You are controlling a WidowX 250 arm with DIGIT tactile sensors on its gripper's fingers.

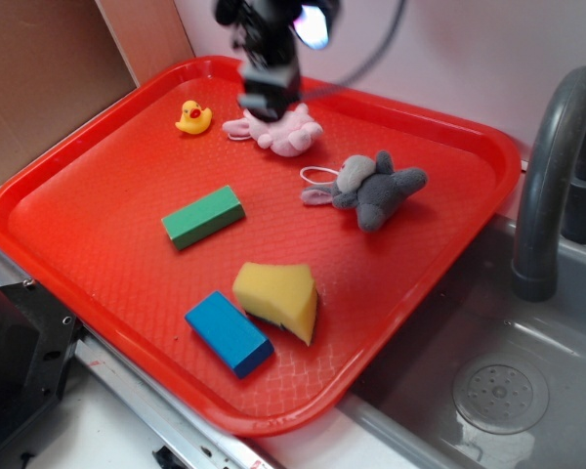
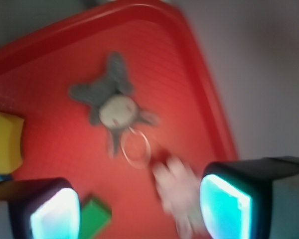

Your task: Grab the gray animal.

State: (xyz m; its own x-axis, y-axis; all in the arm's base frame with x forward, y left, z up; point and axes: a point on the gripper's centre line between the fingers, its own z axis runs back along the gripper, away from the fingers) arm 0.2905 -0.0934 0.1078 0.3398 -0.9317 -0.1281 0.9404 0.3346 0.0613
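Exterior view: we see the gripper (image 1: 270, 101) at the top centre of frame, hanging right over the pink plush animal (image 1: 278, 128). The gray animal (image 1: 371, 188) lies right of and below it, apart from it, nothing touching, on the upper right part of the red tray (image 1: 68, 230).

Wrist view: the fingers (image 2: 224, 204) stand wide apart at the bottom of frame, nothing between them. The gray animal (image 2: 111, 102) sits above the gap, centre-left; the pink plush animal (image 2: 177, 191) is a blur just beside the right-hand pad.

Count on the tray: one gray animal, one pink plush animal, one yellow duck (image 1: 192, 118), one green block (image 1: 203, 217), one blue block (image 1: 229, 333), one yellow sponge wedge (image 1: 277, 297). Six items, one of each.

Orientation, exterior view: the gray animal's long axis runs roughly left-right with a slight tilt, pale head and ears toward the left of frame, dark body and limbs toward the right. Its thin loop (image 1: 317, 175) lies flat at the head end, pointing left. It lies down, not upright.

Right of the tray: a gray sink (image 1: 508, 381) and faucet (image 1: 557, 176).
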